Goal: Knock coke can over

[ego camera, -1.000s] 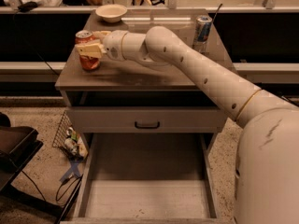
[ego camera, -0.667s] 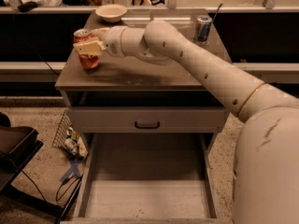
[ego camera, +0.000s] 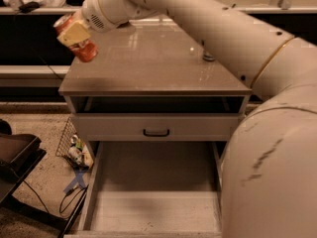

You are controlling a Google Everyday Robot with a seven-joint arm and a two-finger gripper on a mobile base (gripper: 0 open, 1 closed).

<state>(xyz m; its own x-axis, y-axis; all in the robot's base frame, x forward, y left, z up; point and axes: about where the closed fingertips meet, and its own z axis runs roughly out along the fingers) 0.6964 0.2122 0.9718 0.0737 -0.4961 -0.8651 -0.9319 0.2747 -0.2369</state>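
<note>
The coke can (ego camera: 85,49) is red-orange with a silver top. It is tilted, top towards the upper left, at the far left corner of the brown table top (ego camera: 153,68), and looks lifted off the surface. My gripper (ego camera: 74,35) is shut on the can, with a tan finger pad (ego camera: 73,32) lying across its side. The white arm reaches in from the right across the top of the view.
The base of another can (ego camera: 208,57) shows behind the arm at the right of the table top. Below are a shut drawer with a dark handle (ego camera: 156,132) and an open bottom drawer (ego camera: 153,202). A wire basket (ego camera: 69,142) and a black object (ego camera: 15,155) sit on the floor at left.
The can stood upright on the table in my grip; now it is tilted and raised by the table's left edge. The view is unchanged.
</note>
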